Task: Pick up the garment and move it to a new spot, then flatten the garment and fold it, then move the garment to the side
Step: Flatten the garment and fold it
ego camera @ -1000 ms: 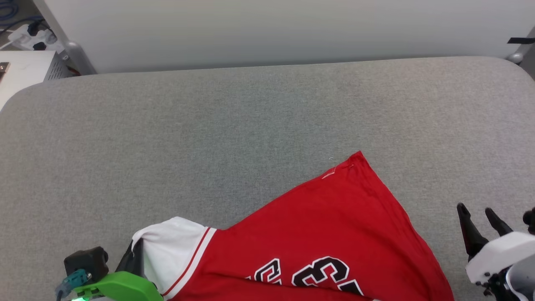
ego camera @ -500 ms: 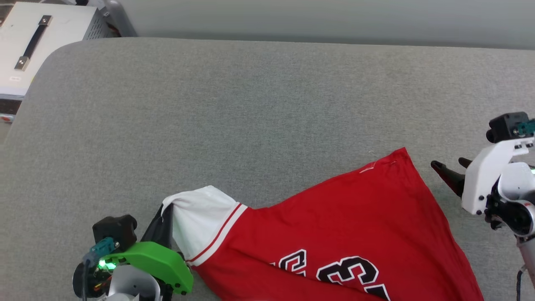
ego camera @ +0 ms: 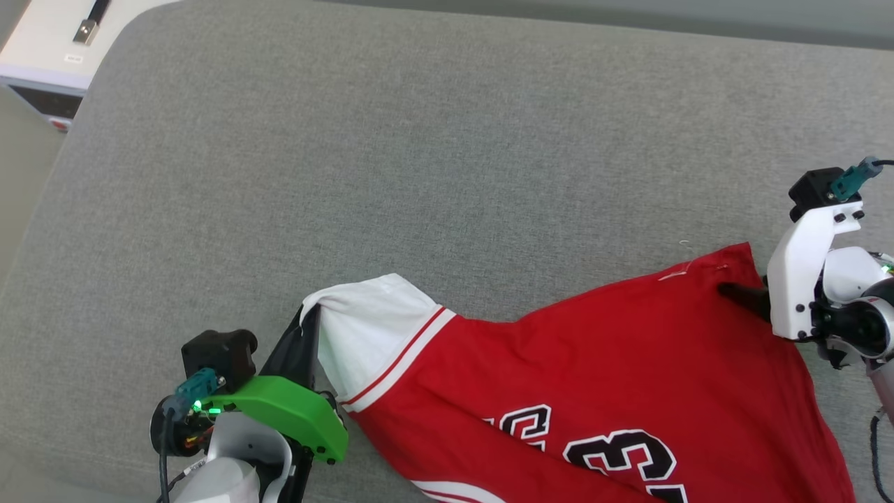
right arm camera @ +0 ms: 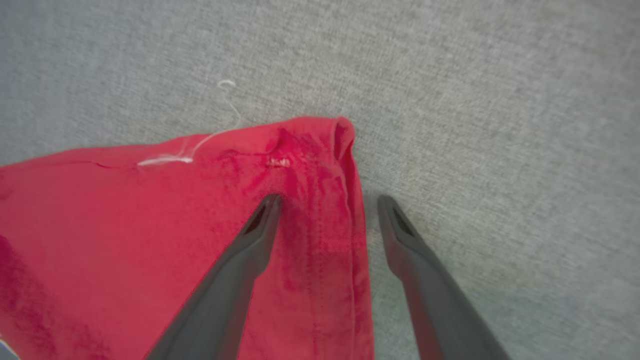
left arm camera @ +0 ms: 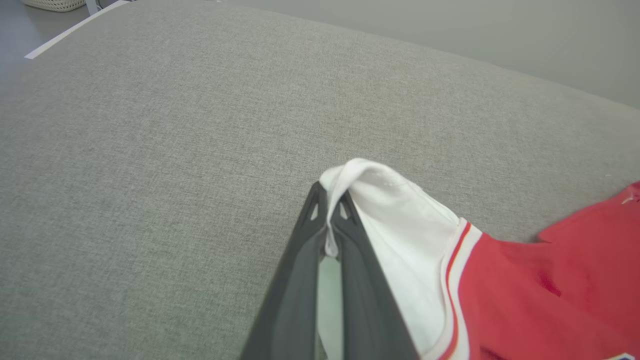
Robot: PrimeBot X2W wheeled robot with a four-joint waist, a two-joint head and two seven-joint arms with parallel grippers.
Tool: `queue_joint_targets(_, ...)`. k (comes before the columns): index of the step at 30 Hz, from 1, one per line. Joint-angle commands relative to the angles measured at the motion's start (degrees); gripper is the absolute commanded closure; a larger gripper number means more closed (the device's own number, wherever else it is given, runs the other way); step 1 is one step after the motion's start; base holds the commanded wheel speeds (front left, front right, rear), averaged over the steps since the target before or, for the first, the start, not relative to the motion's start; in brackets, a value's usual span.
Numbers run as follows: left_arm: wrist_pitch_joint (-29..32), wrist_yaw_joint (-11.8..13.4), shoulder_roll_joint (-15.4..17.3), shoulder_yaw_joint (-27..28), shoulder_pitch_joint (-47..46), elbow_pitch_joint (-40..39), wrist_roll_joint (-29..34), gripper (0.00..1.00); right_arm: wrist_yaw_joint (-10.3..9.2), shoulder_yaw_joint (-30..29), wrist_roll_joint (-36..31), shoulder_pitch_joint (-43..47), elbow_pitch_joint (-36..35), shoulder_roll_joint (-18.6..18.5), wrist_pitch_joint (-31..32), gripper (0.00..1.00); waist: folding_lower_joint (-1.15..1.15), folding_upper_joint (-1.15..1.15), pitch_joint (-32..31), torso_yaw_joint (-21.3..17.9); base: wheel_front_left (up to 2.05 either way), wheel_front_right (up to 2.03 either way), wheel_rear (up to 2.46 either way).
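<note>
Moved since a second back: right gripper (right arm camera: 328, 200), formerly well off to the side of the garment (ego camera: 614, 377), now at its far red corner (right arm camera: 320, 142). The head camera has also swung, so the scene's overall shift is not the cloth's. Left gripper (left arm camera: 330, 200) keeps its hold.

Item: garment, red, jersey cut, black "23".
Location: spread but rumpled on the grey tabletop (ego camera: 419, 175), toward the near edge, running off the bottom of the head view.

Left fingers: closed tight, with the rim of the white sleeve (left arm camera: 395, 220) pinched between them.

Right fingers: spread wide, holding nothing. One tip is over red cloth, the other over bare tabletop just beside the hem edge (so the edge lies between them). Whether the tips touch down cannot be told.

Sundry: loose white thread (right arm camera: 220, 125) trailing from the corner.

Step in hand (judged): taking a second hold at the hem corner, ahead of lifting or stretching the garment flat.

Next move calls for: settling the right fingers onto the edge, closing on both layers of cloth rather than the thread, then drawing away from the left gripper.
</note>
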Motion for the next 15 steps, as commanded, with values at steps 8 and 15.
queue_joint_targets(8,-2.26,-1.72,-0.85,0.44,-2.44,3.19,-0.70,1.00,-0.03,4.31,3.90,1.78,4.43,0.30,5.51,1.00,0.00,0.00,2.92,1.79,0.00,0.00,0.00)
queue_joint_targets(15,-3.18,-2.51,-0.46,1.14,-2.96,5.60,-1.49,1.00,-0.03,4.67,5.50,-0.85,3.87,-0.32,3.19,1.00,0.00,0.00,1.14,1.52,0.00,0.00,0.00)
